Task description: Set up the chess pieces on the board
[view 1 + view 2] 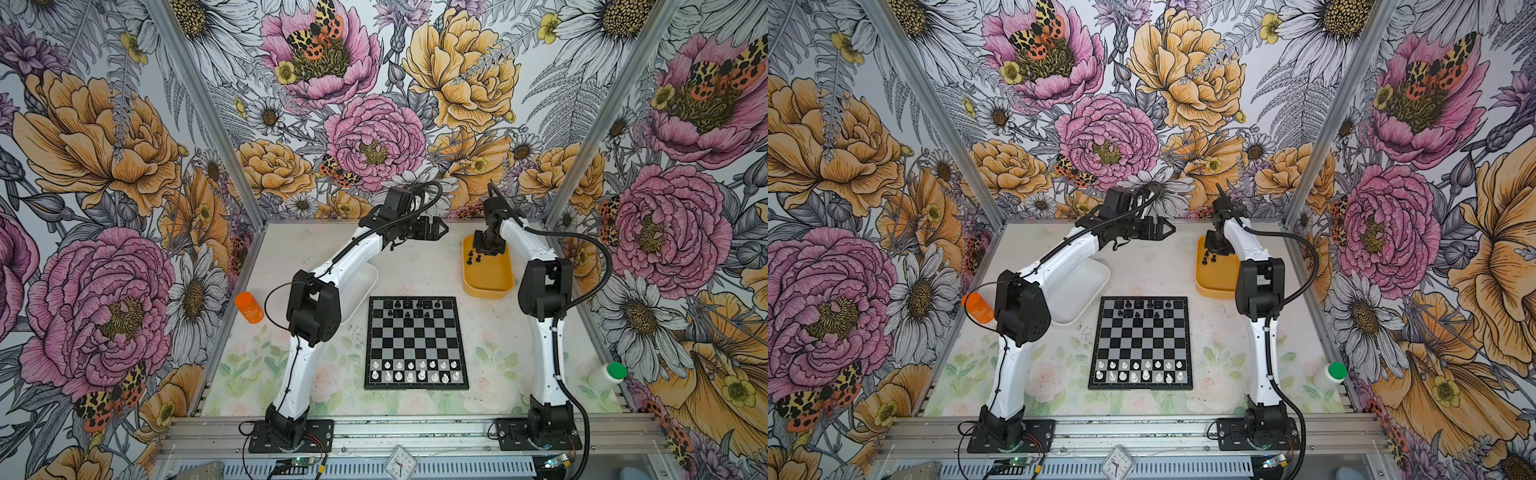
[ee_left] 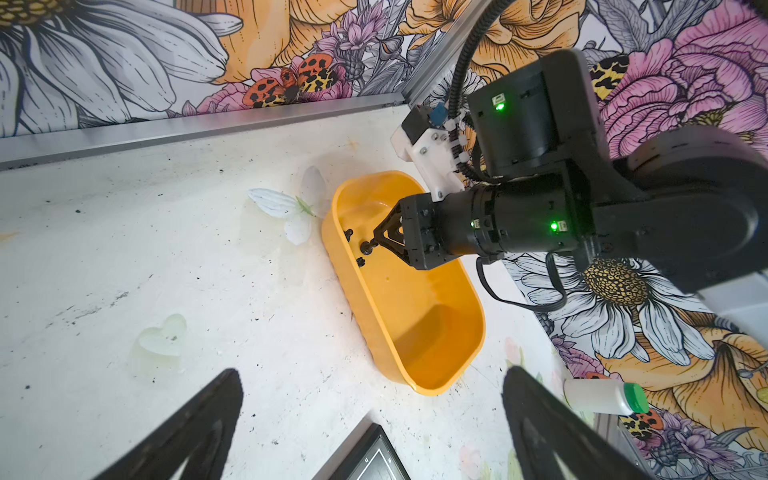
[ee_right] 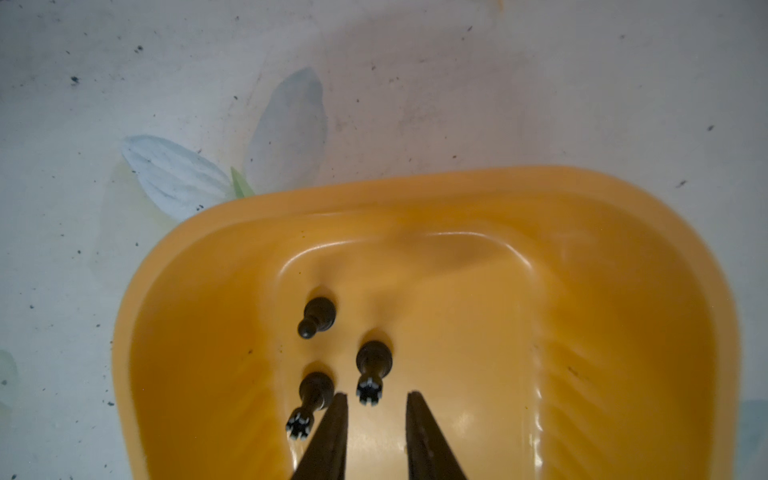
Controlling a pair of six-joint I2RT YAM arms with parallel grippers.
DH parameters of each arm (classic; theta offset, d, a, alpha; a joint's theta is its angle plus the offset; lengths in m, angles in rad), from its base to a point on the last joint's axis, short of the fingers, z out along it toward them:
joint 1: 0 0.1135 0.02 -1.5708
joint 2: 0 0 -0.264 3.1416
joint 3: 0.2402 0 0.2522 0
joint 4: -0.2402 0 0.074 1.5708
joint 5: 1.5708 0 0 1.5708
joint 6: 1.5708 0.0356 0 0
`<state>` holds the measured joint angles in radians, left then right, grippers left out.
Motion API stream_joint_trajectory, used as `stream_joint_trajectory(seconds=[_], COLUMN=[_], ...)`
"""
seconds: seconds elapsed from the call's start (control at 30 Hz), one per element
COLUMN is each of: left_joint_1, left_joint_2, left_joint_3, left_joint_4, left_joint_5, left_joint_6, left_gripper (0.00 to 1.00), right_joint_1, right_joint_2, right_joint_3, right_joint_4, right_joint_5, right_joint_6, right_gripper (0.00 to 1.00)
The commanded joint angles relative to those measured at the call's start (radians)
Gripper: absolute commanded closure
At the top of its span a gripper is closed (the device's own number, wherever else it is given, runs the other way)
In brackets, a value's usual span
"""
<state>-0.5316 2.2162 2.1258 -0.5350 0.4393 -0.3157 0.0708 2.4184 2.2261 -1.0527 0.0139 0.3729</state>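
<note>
Three black chess pieces (image 3: pixel 373 372) rest at one end of a yellow tub (image 3: pixel 623 332); only the right wrist view shows two with notched crowns. The right hand (image 3: pixel 377 394) hovers just beside them, fingers narrowly parted, pinching nothing. Both top views show the board (image 1: pixel 416 343) mid-worktop (image 1: pixel 490 353), white chess pieces (image 1: pixel 415 371) filling its near two rows and other black men (image 1: pixel 409 309) scattered along the far ones. The left hand (image 1: pixel 441 228) hangs spread wide beyond a white tub (image 1: pixel 361 291).
</note>
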Motion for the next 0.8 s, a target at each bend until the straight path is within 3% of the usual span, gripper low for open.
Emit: stream_joint_trajectory(seconds=[0.0,0.77], left_joint_1=[0.012,0.018], left_joint_2=[-0.057,-0.095], left_joint_3=[-0.018,-0.064], left_joint_4=[0.001,0.001], left_joint_5=[0.019,-0.001], left_joint_6=[-0.003,0.001], left_gripper=[0.01,0.01], right_joint_1=[-0.003,-0.003], right_joint_2=[0.026,0.066], right_joint_3=[-0.007,0.002], right_joint_4=[0.005,0.005], right_joint_5=[-0.002,-0.012], right_joint_6=[-0.002,-0.015], right_gripper=[0.72,0.72])
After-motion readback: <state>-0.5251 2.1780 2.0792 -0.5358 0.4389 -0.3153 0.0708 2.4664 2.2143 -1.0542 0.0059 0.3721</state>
